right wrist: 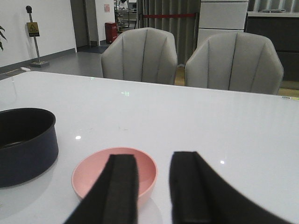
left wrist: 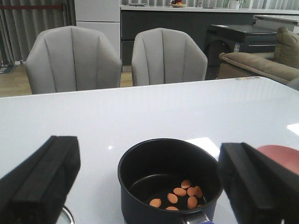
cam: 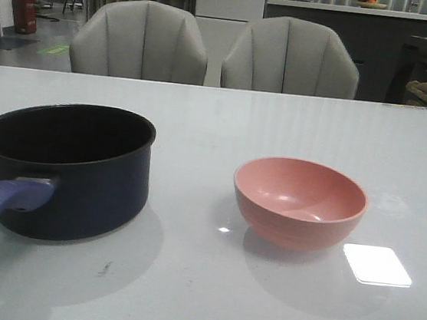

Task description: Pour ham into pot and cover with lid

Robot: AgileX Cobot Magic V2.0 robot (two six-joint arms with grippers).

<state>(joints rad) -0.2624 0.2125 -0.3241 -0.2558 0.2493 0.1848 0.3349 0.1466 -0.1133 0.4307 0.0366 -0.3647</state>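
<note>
On the white surface (cam: 294, 130), the pot (cam: 70, 167) is holding the ham (left wrist: 180, 196), the pink bowl (cam: 299, 201) sitting just beside it, while the left gripper (left wrist: 149, 186) is hanging wide open and empty and the right gripper (right wrist: 154, 186) is hanging slightly parted and empty.

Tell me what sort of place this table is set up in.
Probably a showroom or office lounge, not a home kitchen: two grey upholstered chairs face the white table, a counter stands behind, and a caution sign on a stand.

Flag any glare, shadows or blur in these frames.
Front view: bright rectangular glare patch on the table right of the bowl; soft shadows under bowl and pot. Left wrist view: ham reads clearly in the dark pot; end effector fingers blurred. Right wrist view: small specular dots on the table, fingers soft.
</note>
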